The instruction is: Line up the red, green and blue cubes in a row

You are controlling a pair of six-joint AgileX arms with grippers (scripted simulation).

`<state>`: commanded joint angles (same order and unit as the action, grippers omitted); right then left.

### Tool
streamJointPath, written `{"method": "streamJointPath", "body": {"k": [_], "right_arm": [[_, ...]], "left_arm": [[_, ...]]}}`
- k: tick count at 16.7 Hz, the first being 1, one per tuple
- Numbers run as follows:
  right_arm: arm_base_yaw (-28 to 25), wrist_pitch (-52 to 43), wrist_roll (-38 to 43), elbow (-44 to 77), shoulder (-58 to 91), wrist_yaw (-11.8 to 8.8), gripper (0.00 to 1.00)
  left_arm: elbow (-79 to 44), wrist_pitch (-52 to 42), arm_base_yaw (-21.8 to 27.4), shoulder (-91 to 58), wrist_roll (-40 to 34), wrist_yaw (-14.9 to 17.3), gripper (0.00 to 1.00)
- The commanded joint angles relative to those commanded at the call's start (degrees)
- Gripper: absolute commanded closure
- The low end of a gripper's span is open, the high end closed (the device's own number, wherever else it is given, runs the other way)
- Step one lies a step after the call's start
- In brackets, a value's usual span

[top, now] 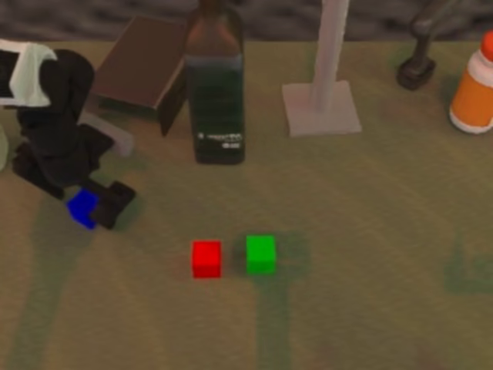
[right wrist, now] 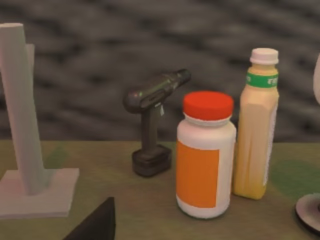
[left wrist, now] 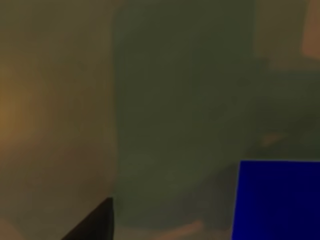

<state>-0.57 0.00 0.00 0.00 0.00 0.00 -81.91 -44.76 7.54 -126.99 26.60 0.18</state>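
The left gripper [top: 91,206] is sitting low over the table's [top: 370,308] left part, and its dark fingers [top: 115,202] are closing on the blue cube [top: 81,208], which is lying tilted between them with one finger on its far-right flank and the other hidden under the arm. In the left wrist view the blue cube [left wrist: 277,200] is filling the corner of the picture well apart from a dark fingertip [left wrist: 95,225], with only shadowed tabletop beyond it. Out from that gripper toward the middle of the table, the red cube [top: 206,258] is resting flat, well apart from the blue one, and the green cube [top: 261,253] is sitting just beside the red one on its far side, a narrow gap between them, the two forming a short row. Behind the gripper, a brown box [top: 142,69] is lying near the table's back edge, and a dark bottle [top: 217,85] is standing upright beside it. Farther off, a white stand [top: 323,92] is rising from its square base, then a drill [right wrist: 152,125], an orange-labelled jar [right wrist: 205,160] with a red lid, and a yellow bottle [right wrist: 257,130] are standing at the far right. The right arm is out of the top view; whether the right gripper [right wrist: 95,225] is wide or narrow cannot be told.
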Motion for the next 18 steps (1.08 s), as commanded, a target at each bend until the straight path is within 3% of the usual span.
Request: {"method": "streamJointPath", "body": {"k": [6,18], "right_arm": [[0.0,0.0,0.0,0.0,0.0,0.0,0.0],[0.0,0.0,0.0,0.0,0.0,0.0,0.0]], "left_arm": [[1.35,2.47,-0.04,-1.27,0.06,0.01,0.0],[1.35,2.47,-0.04,-1.27,0.06,0.01,0.9]]}}
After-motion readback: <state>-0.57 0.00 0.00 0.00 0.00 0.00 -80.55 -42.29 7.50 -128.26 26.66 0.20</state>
